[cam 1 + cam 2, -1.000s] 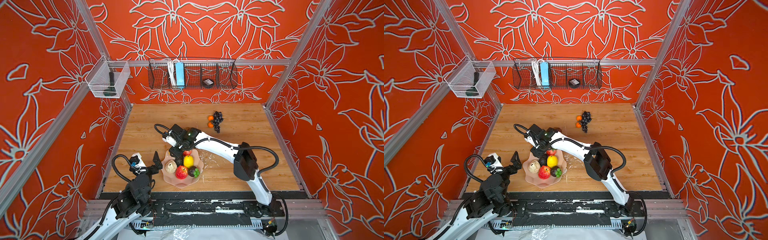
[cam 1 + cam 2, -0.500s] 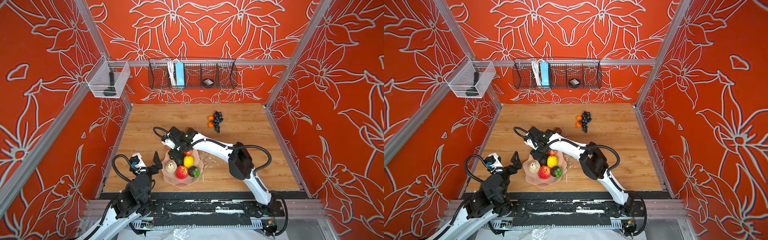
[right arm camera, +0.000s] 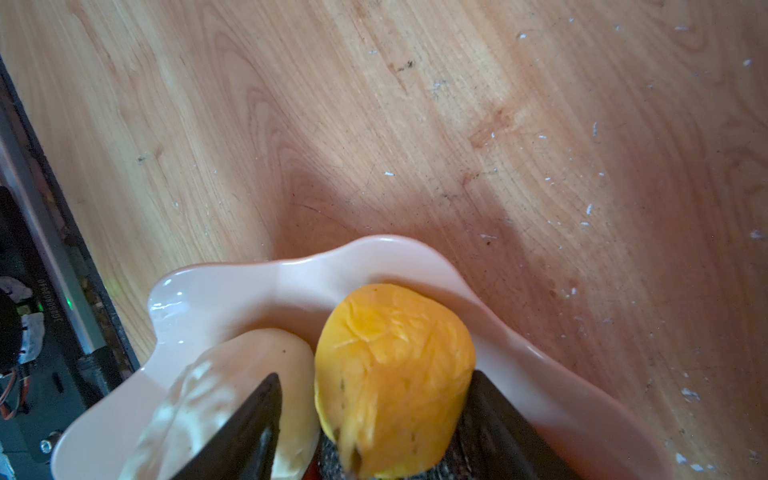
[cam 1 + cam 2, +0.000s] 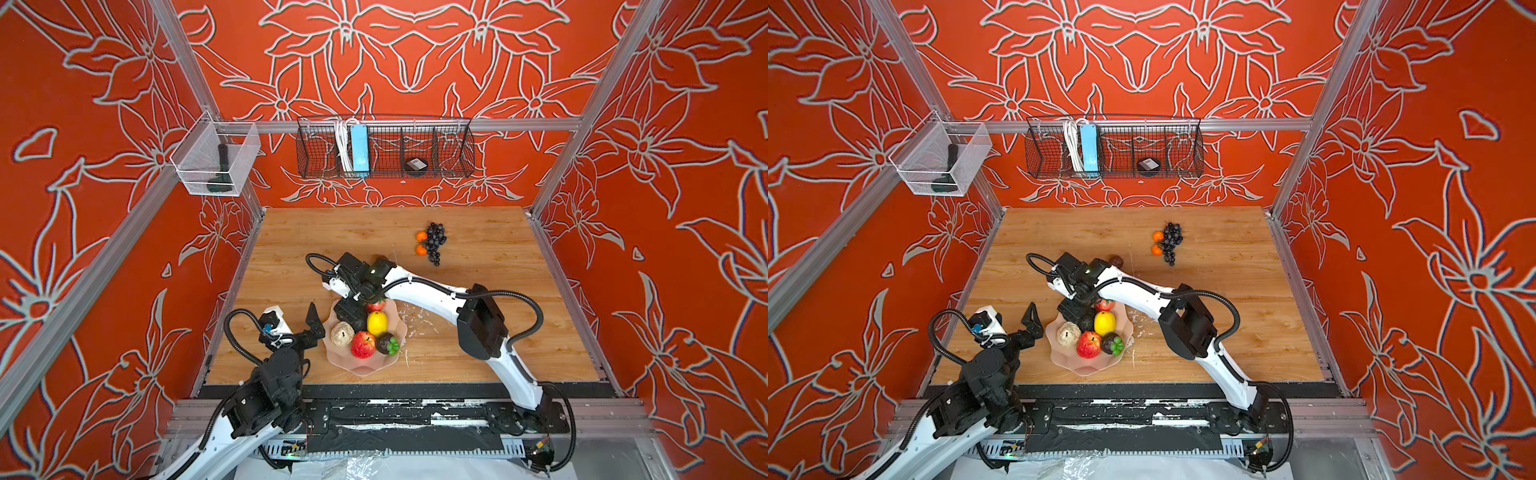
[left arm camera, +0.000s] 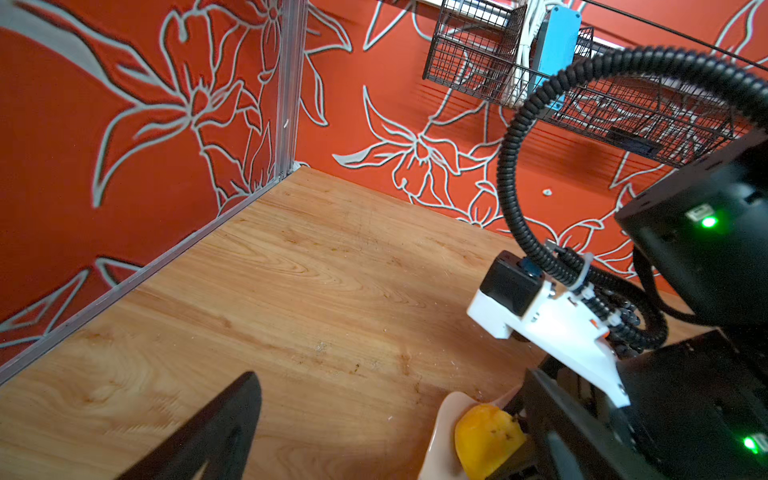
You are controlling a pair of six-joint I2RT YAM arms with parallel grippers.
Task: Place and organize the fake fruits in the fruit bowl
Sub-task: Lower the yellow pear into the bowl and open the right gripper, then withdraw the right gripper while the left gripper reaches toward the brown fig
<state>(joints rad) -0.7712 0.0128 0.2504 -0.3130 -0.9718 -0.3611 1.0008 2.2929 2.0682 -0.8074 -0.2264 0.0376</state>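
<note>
The pale pink fruit bowl (image 4: 353, 369) (image 4: 1082, 370) sits near the table's front and holds a beige fruit (image 4: 341, 333), a red apple (image 4: 363, 344), a lemon (image 4: 377, 323), a mangosteen (image 4: 386, 344) and a strawberry (image 4: 376, 306). My right gripper (image 4: 347, 309) (image 3: 370, 432) reaches into the bowl's far left part. Its jaws straddle a yellow-orange fruit (image 3: 395, 365) resting in the bowl, with a gap on the side toward the beige fruit (image 3: 232, 386). My left gripper (image 4: 309, 332) (image 5: 382, 449) stands open and empty just left of the bowl's rim (image 5: 440, 432).
A dark grape bunch (image 4: 434, 243) with two tiny oranges (image 4: 421, 236) lies at the back right of the wooden table. A dark round fruit (image 4: 1116, 261) sits behind the right arm. A black wire basket (image 4: 384, 149) and a clear bin (image 4: 216, 160) hang on the walls.
My right gripper has shifted a little left and toward the front over the bowl, and its jaws have spread wider around the yellow-orange fruit. The left arm has not moved.
</note>
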